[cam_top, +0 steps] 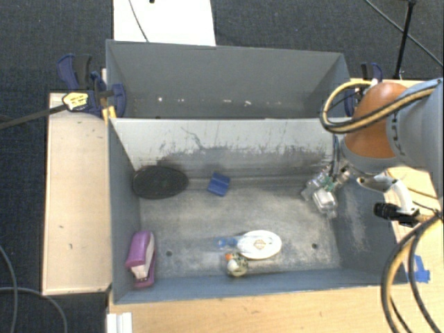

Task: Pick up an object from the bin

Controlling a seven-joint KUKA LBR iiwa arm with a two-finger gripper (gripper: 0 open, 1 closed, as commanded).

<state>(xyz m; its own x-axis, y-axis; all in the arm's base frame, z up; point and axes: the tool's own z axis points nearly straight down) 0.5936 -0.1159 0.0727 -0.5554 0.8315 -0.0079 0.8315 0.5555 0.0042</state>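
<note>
Black flat round disc [160, 182] on the bin [298, 220] floor, back left, near the rear wall. Small blue block [218, 184] just right of it, not touching. Purple stapler-like thing [141, 257] lies along left wall at front. White oval piece [259, 245] front centre, small round yellowish bit [236, 266] at its lower-left edge, tiny blue scrap [225, 242] just left of the oval

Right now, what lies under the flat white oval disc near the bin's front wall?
A small blue piece shows at the left edge of the flat white oval disc, seemingly from beneath. Anything else under it is covered.
</note>
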